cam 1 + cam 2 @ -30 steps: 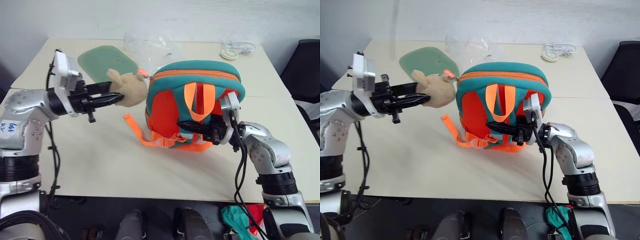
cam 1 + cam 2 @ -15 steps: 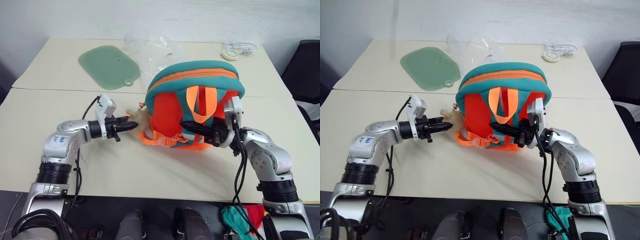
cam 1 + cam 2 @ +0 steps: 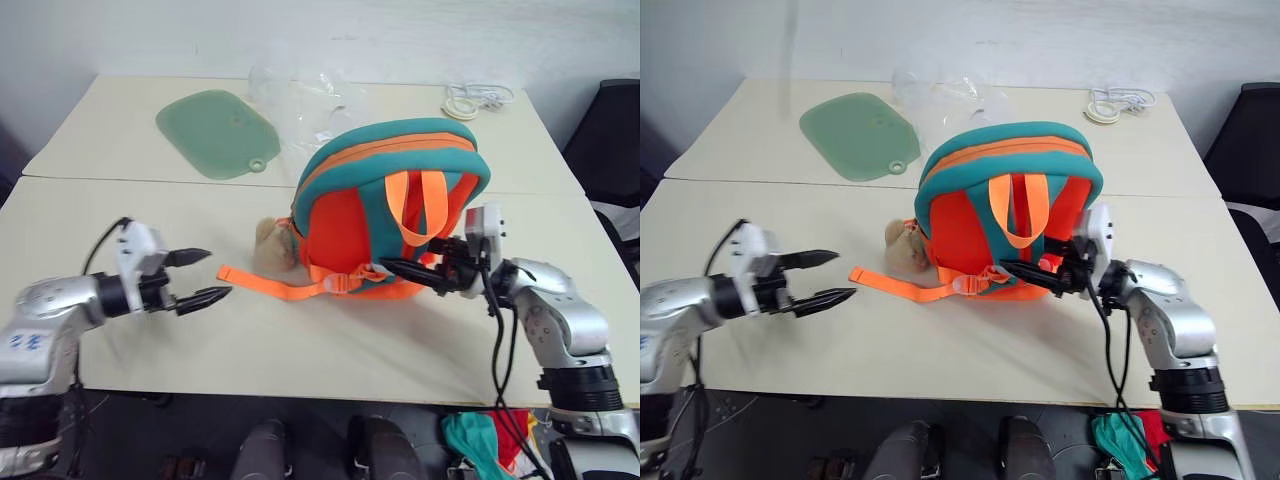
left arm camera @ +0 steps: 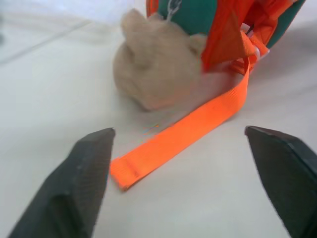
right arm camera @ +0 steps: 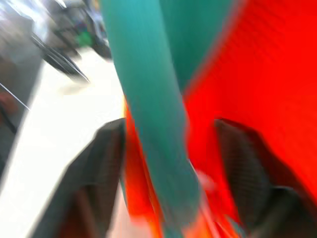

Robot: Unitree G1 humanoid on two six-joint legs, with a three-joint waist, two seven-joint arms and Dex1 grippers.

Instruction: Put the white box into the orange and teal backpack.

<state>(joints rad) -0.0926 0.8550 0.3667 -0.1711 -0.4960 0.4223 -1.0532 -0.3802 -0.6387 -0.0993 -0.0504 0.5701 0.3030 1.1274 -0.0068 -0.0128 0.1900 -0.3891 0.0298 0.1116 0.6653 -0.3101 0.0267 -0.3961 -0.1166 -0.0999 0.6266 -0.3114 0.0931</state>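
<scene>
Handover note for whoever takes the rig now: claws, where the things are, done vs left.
Left claw: open, empty, over the table, short of the orange webbing strap and the tan plush animal.
Right claw: open, against the lower front of the orange and teal backpack, a teal strap between its jaws in the wrist view; not clamped.
Backpack stands mid-table, zip looks shut.
White box: I cannot find it, so whether it is inside is unconfirmed.
Left: check the box is in, zip if needed.
Behind: green mat, clear plastic bag.
</scene>
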